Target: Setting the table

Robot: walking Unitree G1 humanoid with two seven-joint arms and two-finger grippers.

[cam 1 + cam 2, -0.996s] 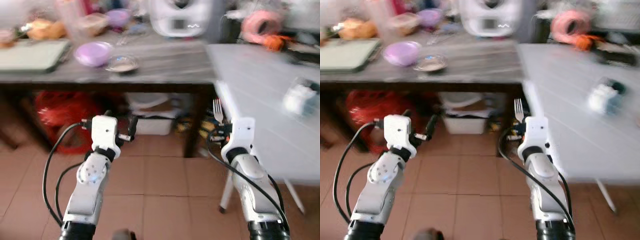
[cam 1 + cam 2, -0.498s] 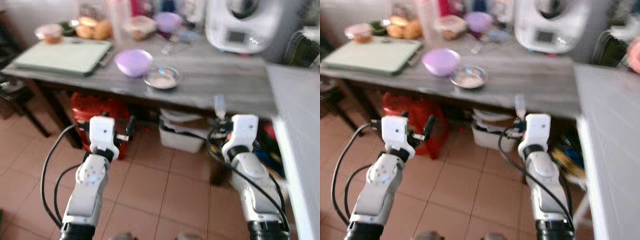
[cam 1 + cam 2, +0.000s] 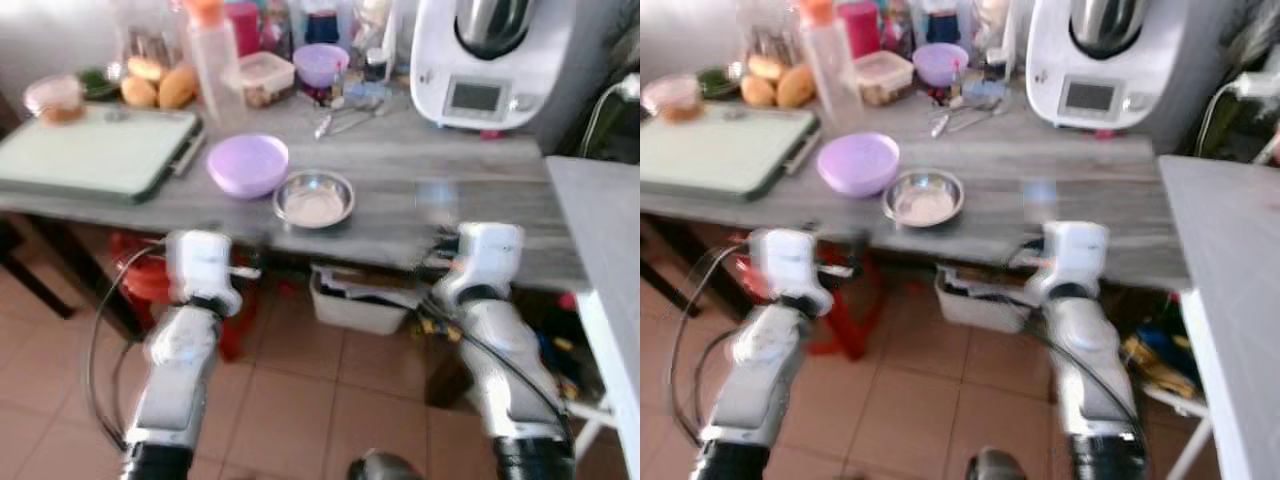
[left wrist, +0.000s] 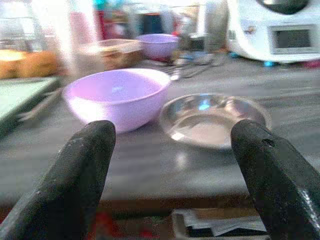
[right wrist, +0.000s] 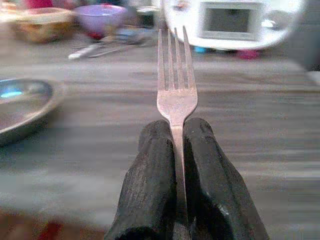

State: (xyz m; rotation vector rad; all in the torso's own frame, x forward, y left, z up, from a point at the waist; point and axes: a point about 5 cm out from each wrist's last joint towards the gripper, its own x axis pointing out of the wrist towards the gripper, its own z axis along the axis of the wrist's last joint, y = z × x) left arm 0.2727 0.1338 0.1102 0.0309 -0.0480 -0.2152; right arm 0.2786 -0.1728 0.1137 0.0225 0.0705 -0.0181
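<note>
The right hand (image 5: pixel 172 150) was clamped on the fork (image 5: pixel 174 82) at the neck just below the tines, tines pointing fwd over the grey tabletop (image 3: pixel 480 190). The left hand (image 4: pixel 170 175) was empty, fingers (image 4: pixel 75 170) wide apart, facing the lilac bowl (image 4: pixel 116 97) and the steel dish (image 4: pixel 212 117) beside it. Fork judged light, stiff, smooth metal, prob. slippery; a grip nearer mid-handle would resist pivoting better.
</note>
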